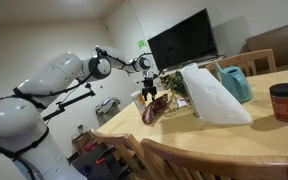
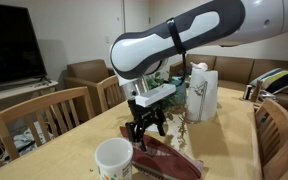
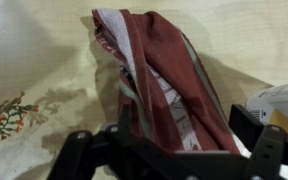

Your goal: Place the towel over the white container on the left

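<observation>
The towel (image 3: pixel 159 80) is lying crumpled on the table (image 2: pixel 229 140), just beside the white container (image 2: pixel 114 158). The gripper (image 2: pixel 145 129) is hovering over it, its fingers (image 3: pixel 77 152) standing wide apart and clasping nothing. A teal jug (image 1: pixel 236 84) is standing well apart.

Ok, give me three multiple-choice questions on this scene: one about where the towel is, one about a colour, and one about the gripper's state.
1. Where is the towel?
A. On the table beside the white container
B. Draped over the white container
C. On a chair

2. What colour is the jug?
A. Yellow
B. Black
C. Teal

3. How is the gripper?
A. Shut on the towel
B. Open, holding nothing
C. Shut on the jug

Answers:
1 A: the towel lies next to the uncovered container.
2 C: its body shows teal in an exterior view.
3 B: the wrist view shows the fingers spread wide, with the towel lying loose.
</observation>
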{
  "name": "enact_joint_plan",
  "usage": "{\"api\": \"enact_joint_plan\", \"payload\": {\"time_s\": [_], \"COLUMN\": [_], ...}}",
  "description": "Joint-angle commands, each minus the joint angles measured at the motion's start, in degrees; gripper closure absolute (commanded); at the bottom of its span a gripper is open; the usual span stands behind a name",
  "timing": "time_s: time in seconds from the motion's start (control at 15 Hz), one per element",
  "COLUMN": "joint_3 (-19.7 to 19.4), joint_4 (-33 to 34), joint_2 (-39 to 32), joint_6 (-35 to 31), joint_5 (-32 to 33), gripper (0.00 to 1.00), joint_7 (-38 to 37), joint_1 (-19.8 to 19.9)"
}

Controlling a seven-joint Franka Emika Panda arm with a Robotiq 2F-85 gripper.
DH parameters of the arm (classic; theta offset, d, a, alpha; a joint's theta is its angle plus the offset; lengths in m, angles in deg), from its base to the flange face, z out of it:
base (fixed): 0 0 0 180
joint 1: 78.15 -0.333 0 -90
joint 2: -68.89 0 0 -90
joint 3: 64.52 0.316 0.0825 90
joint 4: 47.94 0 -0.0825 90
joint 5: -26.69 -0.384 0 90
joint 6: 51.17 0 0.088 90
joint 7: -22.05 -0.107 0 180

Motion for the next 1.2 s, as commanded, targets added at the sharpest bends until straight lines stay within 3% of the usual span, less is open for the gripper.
{"api": "enact_joint_plan", "payload": {"time_s": [0.0, 0.07, 0.53, 0.6, 0.67, 0.8, 1.13], "joint_3": [-1.0, -1.0, 0.0, -0.1, -0.1, -0.1, 1.4], "joint_4": [6.5, 7.2, 9.2, 9.4, 9.6, 9.3, 9.0], "joint_2": [-3.2, -3.7, -5.2, -5.3, -5.4, -5.0, -4.6], "joint_6": [4.4, 5.0, 6.9, 7.2, 7.4, 5.5, -5.1], "joint_5": [-0.6, -0.8, 0.1, 0.1, 0.1, 0.1, -1.5], "gripper": [0.16, 0.27, 0.77, 0.7, 0.42, 0.42, 0.05], "joint_7": [0.0, 0.0, 0.1, -0.1, -0.1, -0.3, 1.0], "joint_1": [-1.1, -1.1, -0.5, -0.5, -0.5, -0.4, 1.0]}}
